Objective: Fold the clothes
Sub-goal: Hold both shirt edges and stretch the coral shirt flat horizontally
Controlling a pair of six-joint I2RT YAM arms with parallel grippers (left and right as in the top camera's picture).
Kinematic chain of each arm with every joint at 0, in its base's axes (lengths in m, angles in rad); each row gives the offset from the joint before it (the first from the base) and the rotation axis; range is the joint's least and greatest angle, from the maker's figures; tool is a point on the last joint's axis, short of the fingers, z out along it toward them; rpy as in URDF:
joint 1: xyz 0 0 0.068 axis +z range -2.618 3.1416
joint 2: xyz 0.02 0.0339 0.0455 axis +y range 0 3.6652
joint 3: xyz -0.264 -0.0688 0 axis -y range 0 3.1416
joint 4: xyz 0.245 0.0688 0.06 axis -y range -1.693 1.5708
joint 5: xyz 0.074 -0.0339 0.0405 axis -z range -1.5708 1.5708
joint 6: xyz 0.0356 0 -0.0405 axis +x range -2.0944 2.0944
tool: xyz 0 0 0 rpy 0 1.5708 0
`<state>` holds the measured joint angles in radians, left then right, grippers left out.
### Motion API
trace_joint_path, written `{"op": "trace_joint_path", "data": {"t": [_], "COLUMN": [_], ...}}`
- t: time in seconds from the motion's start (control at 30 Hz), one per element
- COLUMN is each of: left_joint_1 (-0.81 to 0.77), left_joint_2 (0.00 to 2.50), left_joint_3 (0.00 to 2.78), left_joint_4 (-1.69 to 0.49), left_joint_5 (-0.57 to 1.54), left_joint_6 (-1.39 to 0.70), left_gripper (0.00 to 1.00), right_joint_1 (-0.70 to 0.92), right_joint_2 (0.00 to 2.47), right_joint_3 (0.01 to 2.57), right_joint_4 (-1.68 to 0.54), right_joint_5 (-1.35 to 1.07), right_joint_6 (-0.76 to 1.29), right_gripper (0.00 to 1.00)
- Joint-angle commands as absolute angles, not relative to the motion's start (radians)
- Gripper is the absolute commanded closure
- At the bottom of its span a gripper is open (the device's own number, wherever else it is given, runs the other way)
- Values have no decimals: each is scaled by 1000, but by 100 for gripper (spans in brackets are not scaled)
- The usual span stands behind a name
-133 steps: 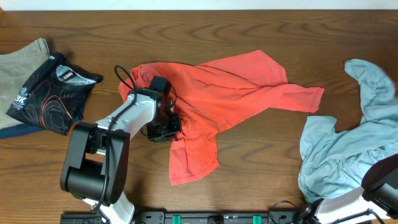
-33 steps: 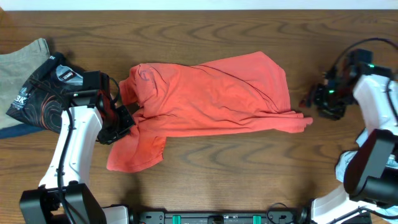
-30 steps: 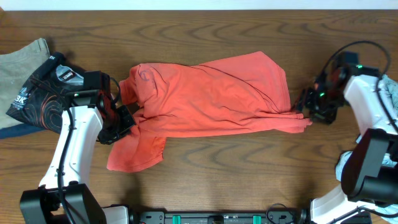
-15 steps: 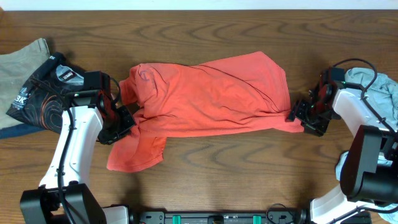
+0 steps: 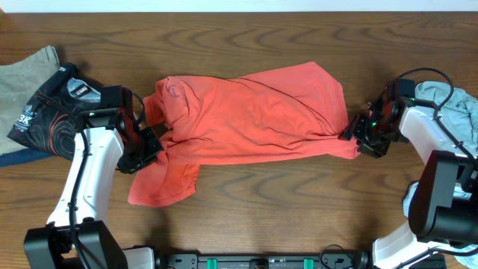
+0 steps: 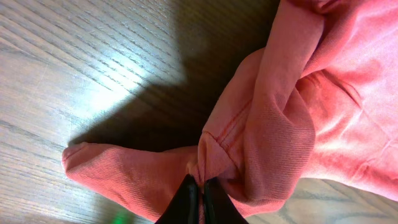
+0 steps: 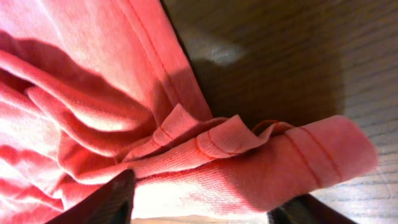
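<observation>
A black printed garment (image 5: 52, 112) lies far left, a grey-blue cotton tee (image 5: 450, 96) far right. Our left gripper (image 5: 151, 143) pinches the coral-red cotton T-shirt (image 5: 254, 112); our right gripper (image 5: 352, 138) straddles its bottom hem corner, jaws apart.

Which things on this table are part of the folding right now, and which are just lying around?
In use: coral-red tee; left gripper, shut on it; right gripper, open around its other end.
Lying about: grey-blue tee; black patterned garment; khaki garment.

Your overhead: even, bright, sharp. Your wrist views: hard shadows, glare patch on table (image 6: 140, 74), tee (image 7: 87, 106) partly overexposed.
</observation>
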<state>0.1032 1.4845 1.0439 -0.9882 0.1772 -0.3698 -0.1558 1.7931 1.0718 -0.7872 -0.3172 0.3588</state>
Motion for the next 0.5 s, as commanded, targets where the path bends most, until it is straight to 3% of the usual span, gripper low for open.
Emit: {"op": "trace_joint_path", "data": {"t": [0.0,0.07,0.17,0.2,0.47], "left_joint_1": [104,104,104,104,104], "left_joint_2": [1483,1483,1483,1483,1483], "left_joint_3": [1038,1038,1038,1038,1038], "left_joint_4": [-994,-993,-994,-994,-994], "left_joint_5": [175,175,175,175,175], "left_joint_6": [-378,-378,-378,-378,-378], "left_gripper": [94,94,94,94,94], "right_joint_1": [-150,-149,-149,-149,-150], "right_joint_2": [1799,1799,1799,1799,1768], "right_joint_3": [1067,1066,1065,1065,1073], "right_joint_4": [-780,-774,-779,-781,-817], "right_joint_5": [-284,-276,-277,-277,-278], "right_joint_6": [370,370,370,370,350], "right_gripper": [43,55,91,99,99]}}
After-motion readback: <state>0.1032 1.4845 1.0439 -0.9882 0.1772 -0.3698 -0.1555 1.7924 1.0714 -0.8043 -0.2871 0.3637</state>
